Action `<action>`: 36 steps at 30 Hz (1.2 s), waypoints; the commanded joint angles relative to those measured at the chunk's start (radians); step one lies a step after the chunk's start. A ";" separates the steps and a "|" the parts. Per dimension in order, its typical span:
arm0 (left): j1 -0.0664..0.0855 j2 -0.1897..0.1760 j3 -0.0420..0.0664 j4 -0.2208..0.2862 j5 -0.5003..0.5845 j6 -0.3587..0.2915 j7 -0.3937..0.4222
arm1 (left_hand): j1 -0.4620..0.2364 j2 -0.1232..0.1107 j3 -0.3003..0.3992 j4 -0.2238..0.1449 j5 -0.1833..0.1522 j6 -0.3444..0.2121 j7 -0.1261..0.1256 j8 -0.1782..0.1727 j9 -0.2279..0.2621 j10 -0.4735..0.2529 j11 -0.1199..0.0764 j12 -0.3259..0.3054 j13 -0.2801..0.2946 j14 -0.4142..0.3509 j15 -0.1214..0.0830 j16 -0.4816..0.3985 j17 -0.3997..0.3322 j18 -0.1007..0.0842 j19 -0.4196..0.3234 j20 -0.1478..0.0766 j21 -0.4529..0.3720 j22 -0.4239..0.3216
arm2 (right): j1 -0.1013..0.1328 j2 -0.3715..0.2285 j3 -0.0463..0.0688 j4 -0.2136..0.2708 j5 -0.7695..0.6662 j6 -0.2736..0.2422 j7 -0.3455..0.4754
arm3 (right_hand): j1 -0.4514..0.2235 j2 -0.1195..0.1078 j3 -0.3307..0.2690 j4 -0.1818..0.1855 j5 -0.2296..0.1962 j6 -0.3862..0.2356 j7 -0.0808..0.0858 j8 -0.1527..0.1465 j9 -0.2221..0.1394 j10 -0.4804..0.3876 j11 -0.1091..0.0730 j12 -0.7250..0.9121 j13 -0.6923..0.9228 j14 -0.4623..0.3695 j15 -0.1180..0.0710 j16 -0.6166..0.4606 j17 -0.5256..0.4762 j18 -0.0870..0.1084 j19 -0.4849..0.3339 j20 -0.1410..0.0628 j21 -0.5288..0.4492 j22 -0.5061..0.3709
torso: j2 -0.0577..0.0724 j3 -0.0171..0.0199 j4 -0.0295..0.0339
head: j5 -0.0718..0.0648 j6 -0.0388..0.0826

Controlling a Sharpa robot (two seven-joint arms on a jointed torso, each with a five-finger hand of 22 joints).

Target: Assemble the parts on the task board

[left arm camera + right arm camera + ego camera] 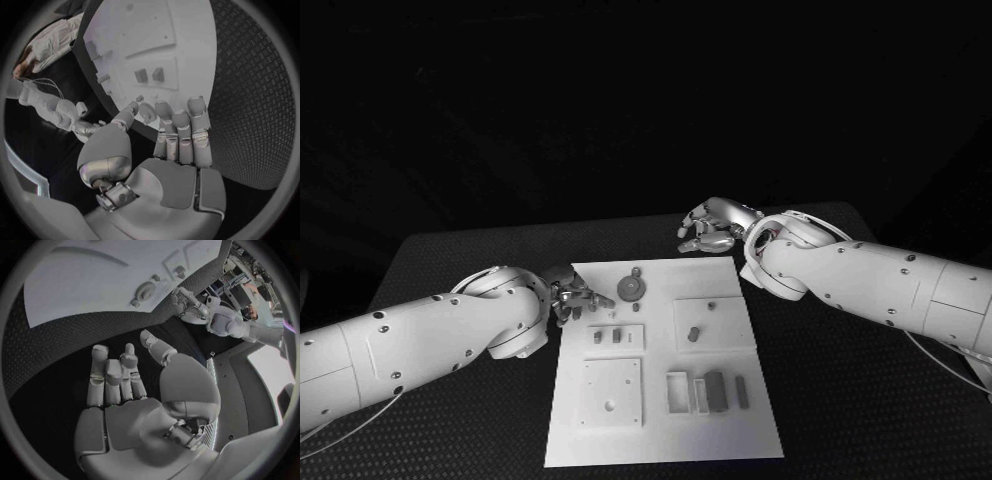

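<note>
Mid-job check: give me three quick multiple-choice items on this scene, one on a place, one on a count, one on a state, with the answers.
1. Where is the round disc part?
A. near the far edge of the task board
B. at its near edge
C. off the board, on the table

2. How many small dark pegs stand in the block below the disc?
A. none
B. two
C. five

3. What is the left hand doing?
A. gripping the disc
B. lifting the board
C. holding nothing, fingers apart

Answers: 1 A, the disc lies at the board's far end. 2 B, a pair shows in the head view. 3 C, the left wrist view shows empty fingers.
</note>
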 commanded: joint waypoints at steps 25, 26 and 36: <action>-0.004 0.102 -0.024 -0.093 -0.433 -0.178 0.526 | 0.462 0.013 0.144 -0.151 -0.111 0.014 0.049 -0.056 -0.184 -0.063 0.123 -0.626 -0.389 -0.026 0.119 -0.244 -0.116 0.045 -0.040 0.119 -0.188 -0.118 | 0.000 0.003 0.000 -0.039 0.019 -0.021 0.027 | -0.007 -0.003 -0.001 0.002 0.003 -0.001 0.017 -0.011 0.000 -0.005 0.008 0.000 -0.002 -0.005 -0.001 -0.004 -0.002 0.016 -0.006 0.003 -0.005 0.013 | 0.000 0.0010 -0.0009 | -0.001 0.020; -0.005 0.105 -0.025 -0.095 -0.452 -0.178 0.528 | 0.463 0.009 0.143 -0.151 -0.110 0.016 0.045 -0.056 -0.186 -0.058 0.121 -0.633 -0.391 -0.023 0.117 -0.241 -0.112 0.045 -0.036 0.117 -0.186 -0.115 | 0.000 0.003 0.000 -0.040 0.020 -0.022 0.028 | -0.007 -0.003 -0.001 0.002 0.003 -0.001 0.017 -0.011 0.000 -0.006 0.008 0.000 -0.002 -0.005 -0.001 -0.004 -0.002 0.016 -0.007 0.003 -0.005 0.013 | 0.000 0.0011 -0.0007 | -0.002 0.021; -0.026 0.147 -0.044 -0.135 -0.570 -0.099 0.508 | 0.486 0.006 0.149 -0.150 -0.106 0.021 0.039 -0.069 -0.206 -0.062 0.124 -0.708 -0.418 0.022 0.115 -0.177 -0.057 0.067 0.021 0.110 -0.138 -0.061 | 0.000 0.005 0.000 -0.047 0.020 -0.025 0.028 | -0.007 -0.002 0.000 0.003 0.003 -0.002 0.018 -0.012 0.000 -0.006 0.008 -0.001 -0.003 -0.005 0.000 -0.004 -0.002 0.016 -0.007 0.003 -0.005 0.013 | 0.001 0.0011 0.0001 | -0.004 0.018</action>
